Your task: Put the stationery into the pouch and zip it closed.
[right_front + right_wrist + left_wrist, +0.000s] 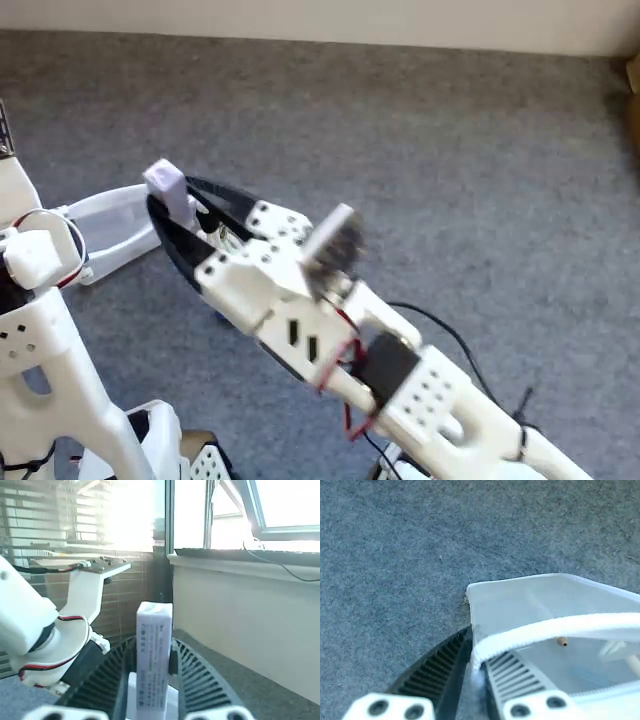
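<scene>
Right jaws pinch the eraser beside the pouch, whose rim left jaws pinch; open carpet around.

White mesh pouch, pale lilac eraser, grey speckled carpet.

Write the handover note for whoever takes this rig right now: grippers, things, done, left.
Left gripper: shut on the edge of the pouch, which lies on the grey carpet.
Right gripper: shut on a white block, held in the air close by the pouch.
Done: at least one slim wood-tipped item seems to lie inside the pouch, which looks open.
Left: put the block in, release it, zip the pouch closed.
</scene>
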Robot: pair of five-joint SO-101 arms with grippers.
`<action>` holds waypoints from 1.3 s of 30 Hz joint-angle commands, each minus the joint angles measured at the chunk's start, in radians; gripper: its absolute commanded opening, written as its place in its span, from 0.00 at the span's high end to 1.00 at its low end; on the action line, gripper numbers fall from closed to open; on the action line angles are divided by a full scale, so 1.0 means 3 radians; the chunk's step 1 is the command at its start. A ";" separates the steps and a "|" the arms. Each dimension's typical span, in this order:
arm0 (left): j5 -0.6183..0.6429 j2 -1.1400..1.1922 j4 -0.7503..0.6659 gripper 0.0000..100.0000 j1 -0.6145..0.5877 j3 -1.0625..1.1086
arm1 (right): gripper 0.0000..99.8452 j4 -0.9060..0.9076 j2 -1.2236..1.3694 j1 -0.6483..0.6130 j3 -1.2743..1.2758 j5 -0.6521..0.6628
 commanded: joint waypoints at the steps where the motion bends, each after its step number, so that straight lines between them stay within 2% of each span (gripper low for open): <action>1: 0.0031 -0.0028 -0.0026 0.99 0.0146 0.0028 | 0.99 -0.0100 0.0376 -0.0018 -0.0453 -0.0031; 12: 0.0031 -0.0028 -0.0036 0.99 0.0146 0.0033 | 0.99 -0.0100 0.1133 -0.0028 -0.0857 -0.0031; 39: 0.0031 -0.0018 -0.0020 0.99 0.0146 0.0033 | 0.99 -0.0100 0.1194 -0.0033 -0.0831 -0.0020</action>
